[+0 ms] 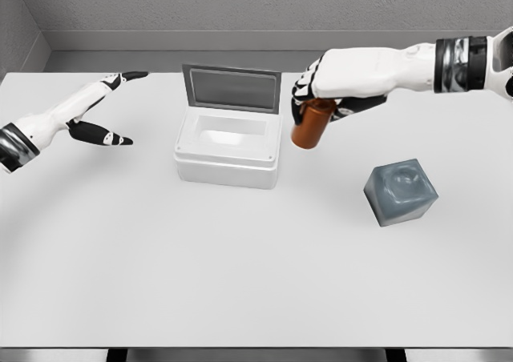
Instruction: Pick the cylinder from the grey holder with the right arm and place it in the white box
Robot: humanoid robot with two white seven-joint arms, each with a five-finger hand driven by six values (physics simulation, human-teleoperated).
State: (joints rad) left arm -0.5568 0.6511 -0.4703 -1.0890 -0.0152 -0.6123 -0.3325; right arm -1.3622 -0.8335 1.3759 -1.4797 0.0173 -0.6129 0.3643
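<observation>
Between the grey holder (401, 191) and the white box (228, 147), the right hand (321, 94) hangs above the table (240, 282), fingers wrapped around the top of the brown cylinder (311, 125), which dangles slightly tilted beneath it. The holder sits below and to the outside of this hand, its socket vacant, so the pick looks done. The box lies just beside the cylinder toward the robot's left, lid up; carrying over and releasing remain. The left hand (100, 114) hovers to the left of the box, fingers spread, holding nothing.
</observation>
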